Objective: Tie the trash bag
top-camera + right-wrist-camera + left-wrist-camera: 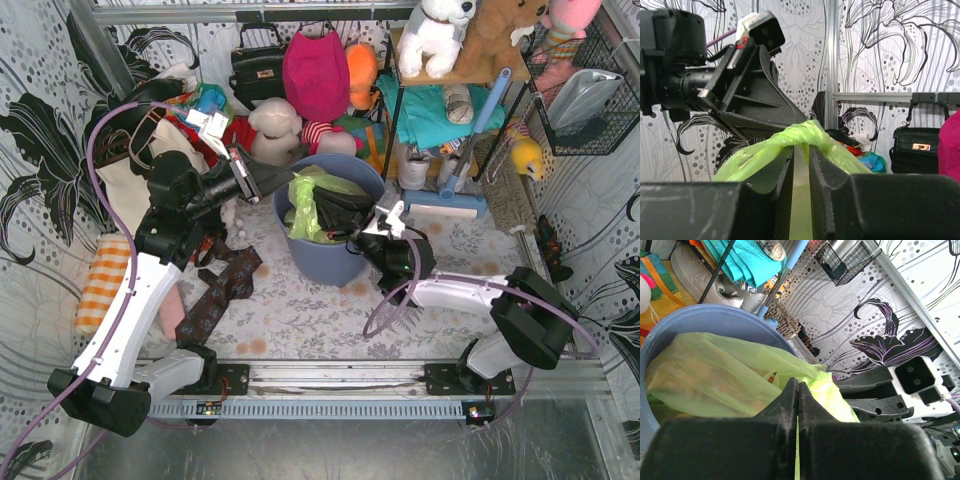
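The lime-green trash bag [304, 212] sits in the round blue-grey bin [335, 262], its top gathered into twisted strands. My left gripper [296, 184] reaches over the bin's left rim and is shut on a strand of the bag [715, 375]; its fingertips [790, 395] are pressed together with green film between them. My right gripper [350, 212] comes from the right over the bin and is slightly open at the bag's twisted top. In the right wrist view the bag [805, 131] bunches in a knot-like twist just above my fingertips [786, 165]. The two grippers are close together, facing each other.
A cream tote bag [128, 182] leans at the left wall. Plush toys, a pink bag [315, 70] and a black handbag [258, 65] crowd the back. A shelf with teal cloth [430, 110] and a blue-handled brush [455, 195] stand right of the bin.
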Controlling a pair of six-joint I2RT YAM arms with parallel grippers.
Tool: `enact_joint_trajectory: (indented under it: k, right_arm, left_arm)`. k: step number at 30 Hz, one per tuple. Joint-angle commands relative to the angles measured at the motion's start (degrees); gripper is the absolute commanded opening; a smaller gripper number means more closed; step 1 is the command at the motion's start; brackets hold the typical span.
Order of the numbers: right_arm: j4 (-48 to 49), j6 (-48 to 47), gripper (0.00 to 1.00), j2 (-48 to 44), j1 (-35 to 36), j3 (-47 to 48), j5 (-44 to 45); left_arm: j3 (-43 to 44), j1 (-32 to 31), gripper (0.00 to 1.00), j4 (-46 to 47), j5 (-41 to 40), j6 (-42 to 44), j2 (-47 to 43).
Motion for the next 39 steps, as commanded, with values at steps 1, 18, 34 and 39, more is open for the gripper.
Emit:
enact_joint_trajectory:
  k: [1,18,34,39]
  right_arm:
    - [0.71,0.90,0.18,-6.39,-0.05,-2.50,-0.01]
    - [-67.86,22.54,0.43,-27.03,-0.08,13.01,1.54]
    - [-88.28,31.76,0.49,-21.99,-0.07,22.32,-0.19]
    - [-86.41,32.05,0.49,-20.53,-0.04,22.30,-1.76]
  left_arm:
    - [0.16,0.40,0.00,2.89,-0.67,1.32,-1.23]
    - [-0.36,0.39,0.00,4.61,0.00,0.87,-0.42]
    - [-0.52,0.43,0.00,5.45,0.08,0.32,-0.43]
    - [-0.52,0.44,0.00,5.16,0.26,0.47,-0.79]
